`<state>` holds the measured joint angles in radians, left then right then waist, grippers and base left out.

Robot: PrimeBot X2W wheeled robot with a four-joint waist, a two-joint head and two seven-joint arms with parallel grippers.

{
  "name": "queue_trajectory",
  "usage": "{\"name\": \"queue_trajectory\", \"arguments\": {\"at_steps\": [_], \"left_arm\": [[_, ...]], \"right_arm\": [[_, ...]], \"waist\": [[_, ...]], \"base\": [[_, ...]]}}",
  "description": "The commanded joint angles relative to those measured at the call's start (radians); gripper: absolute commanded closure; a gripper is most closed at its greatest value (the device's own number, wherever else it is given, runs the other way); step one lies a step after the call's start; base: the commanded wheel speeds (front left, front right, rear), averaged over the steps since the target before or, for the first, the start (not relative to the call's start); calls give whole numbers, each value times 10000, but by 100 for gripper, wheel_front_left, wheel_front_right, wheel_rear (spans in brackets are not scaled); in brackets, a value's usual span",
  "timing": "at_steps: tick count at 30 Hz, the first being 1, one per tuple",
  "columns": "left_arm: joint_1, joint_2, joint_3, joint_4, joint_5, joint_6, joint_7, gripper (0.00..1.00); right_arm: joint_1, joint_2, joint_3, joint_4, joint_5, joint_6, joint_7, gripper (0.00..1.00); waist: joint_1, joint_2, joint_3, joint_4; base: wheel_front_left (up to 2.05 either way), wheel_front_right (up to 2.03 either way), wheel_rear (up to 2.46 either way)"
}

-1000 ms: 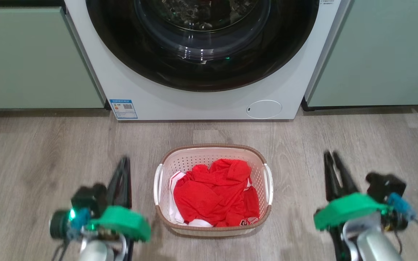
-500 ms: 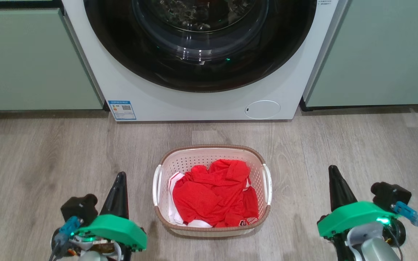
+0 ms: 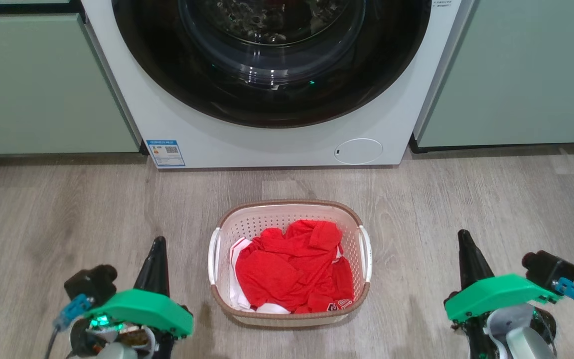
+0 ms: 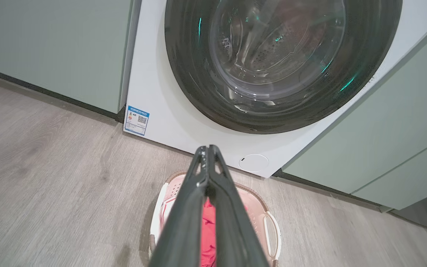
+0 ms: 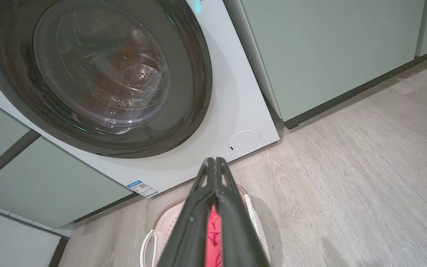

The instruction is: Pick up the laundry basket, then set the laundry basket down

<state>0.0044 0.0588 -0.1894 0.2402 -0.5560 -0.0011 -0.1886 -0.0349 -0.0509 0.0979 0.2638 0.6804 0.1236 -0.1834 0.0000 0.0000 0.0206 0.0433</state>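
The laundry basket [image 3: 287, 212] stands on the floor in front of the washing machine, cream with a brown rim, white side handles and red clothes inside. It also shows behind my fingers in the left wrist view as the basket [image 4: 258, 207] and in the right wrist view as the basket [image 5: 169, 218]. My left gripper [image 3: 158, 242] hangs to the basket's left, apart from it, shut with nothing held. My right gripper [image 3: 463, 234] hangs to its right, also apart, shut and empty. In the wrist views the left gripper [image 4: 208, 149] and right gripper [image 5: 214, 160] have their tips pressed together.
A white washing machine [image 3: 267, 139] with a round dark door rises just behind the basket. Pale green cabinets [image 3: 43, 80] flank it on both sides. Grey wood floor [image 3: 68, 209] stretches to either side of the basket.
The right gripper has closed from slightly parted fingers and both grippers have drawn back toward the bottom of the head view. The basket stays where it was; the camera has shifted a little.
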Motion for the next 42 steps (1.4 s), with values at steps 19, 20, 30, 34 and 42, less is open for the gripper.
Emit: {"name": "queue_trajectory", "arguments": {"at_steps": [19,20,30,34,42], "left_arm": [[-619,150,606,-250,-2205,-317,482,100],[-624,152,630,-247,-2318,-330,510,100],[-683,168,878,-214,-3441,-456,784,100],[-707,172,980,-200,-3888,-506,896,100],[-755,178,1188,-171,-4779,-607,1123,100]], "right_arm": [[-486,-181,-330,-294,1961,27,514,100],[-488,-183,-347,-293,2060,27,541,100],[-515,-198,-522,-283,3047,33,812,100],[-526,-203,-594,-279,3440,35,922,100],[-548,-209,-742,-270,4223,40,1146,100]], "waist": [[0,0,-33,-82],[0,0,-34,-87],[0,0,-52,-132],[0,0,-60,-150],[0,0,-74,-186]], "base": [[0,0,0],[0,0,0],[0,0,0],[0,0,0],[0,0,0]]}}
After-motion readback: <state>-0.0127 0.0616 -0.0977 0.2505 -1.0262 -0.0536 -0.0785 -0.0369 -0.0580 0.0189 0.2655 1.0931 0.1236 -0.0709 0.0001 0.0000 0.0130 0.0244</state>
